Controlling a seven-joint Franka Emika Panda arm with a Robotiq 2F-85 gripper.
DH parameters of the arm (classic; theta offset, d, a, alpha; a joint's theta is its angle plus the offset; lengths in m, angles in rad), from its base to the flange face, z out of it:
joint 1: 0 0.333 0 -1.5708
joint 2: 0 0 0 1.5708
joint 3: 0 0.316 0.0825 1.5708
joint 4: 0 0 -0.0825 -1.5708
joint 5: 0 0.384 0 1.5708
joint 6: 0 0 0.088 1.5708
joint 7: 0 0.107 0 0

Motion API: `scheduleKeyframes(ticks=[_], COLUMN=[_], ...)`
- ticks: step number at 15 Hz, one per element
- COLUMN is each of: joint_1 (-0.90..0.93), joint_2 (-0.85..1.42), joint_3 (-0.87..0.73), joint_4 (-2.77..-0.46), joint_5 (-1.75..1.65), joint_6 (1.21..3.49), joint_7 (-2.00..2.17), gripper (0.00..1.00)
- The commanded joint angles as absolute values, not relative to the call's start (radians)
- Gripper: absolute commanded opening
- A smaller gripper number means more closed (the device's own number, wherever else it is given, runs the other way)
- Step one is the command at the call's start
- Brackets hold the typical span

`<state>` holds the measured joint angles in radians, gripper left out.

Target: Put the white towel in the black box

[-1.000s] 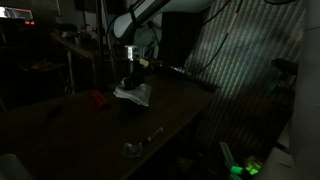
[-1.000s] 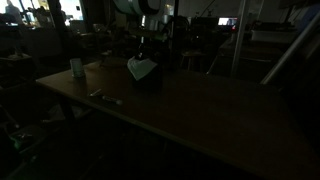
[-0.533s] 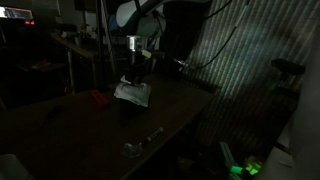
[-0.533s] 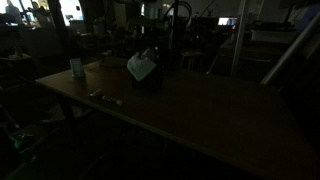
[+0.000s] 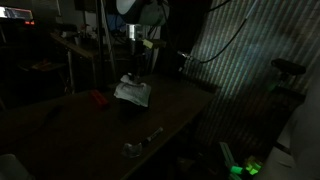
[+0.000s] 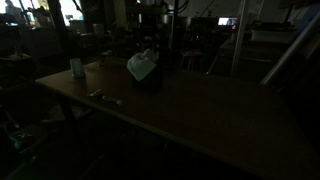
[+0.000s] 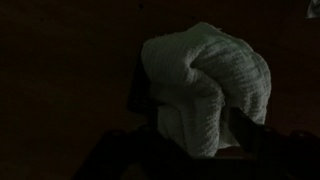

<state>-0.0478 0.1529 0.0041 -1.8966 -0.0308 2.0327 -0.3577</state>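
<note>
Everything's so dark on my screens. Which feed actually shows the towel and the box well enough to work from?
Wrist view: the best; the white towel is lit and its weave reads, but all around it is near black. Both exterior views: badly underexposed and grainy, the towel only a pale patch. In an exterior view the black box merges with the dark table, its edges not separable.

Red obj (image 5: 97,97) on table (image 5: 60,130); shiny item (image 5: 140,144) nr edge; green glow (image 5: 246,166) below.

No readable text, labels, brands, numbers or signs anywhere; views too dark.
</note>
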Motion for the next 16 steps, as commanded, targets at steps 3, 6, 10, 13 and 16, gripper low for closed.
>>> scheduleKeyframes(ticks=[3,6,10,13,16], joint_1=[-0.028,-0.021,-0.019,-0.021,-0.025], joint_2=[0.112,0.122,0.134,0.152,0.174], joint_3=[0.005,0.01,0.013,0.014,0.012], joint_4=[-1.922,-1.92,-1.925,-1.929,-1.936], joint_5=[-0.064,-0.063,-0.047,-0.035,-0.033], joint_6=[2.043,2.038,2.037,2.043,2.051], joint_7=[-0.315,-0.315,-0.322,-0.331,-0.337], gripper=[0.29,0.07,0.0,0.0,0.0])
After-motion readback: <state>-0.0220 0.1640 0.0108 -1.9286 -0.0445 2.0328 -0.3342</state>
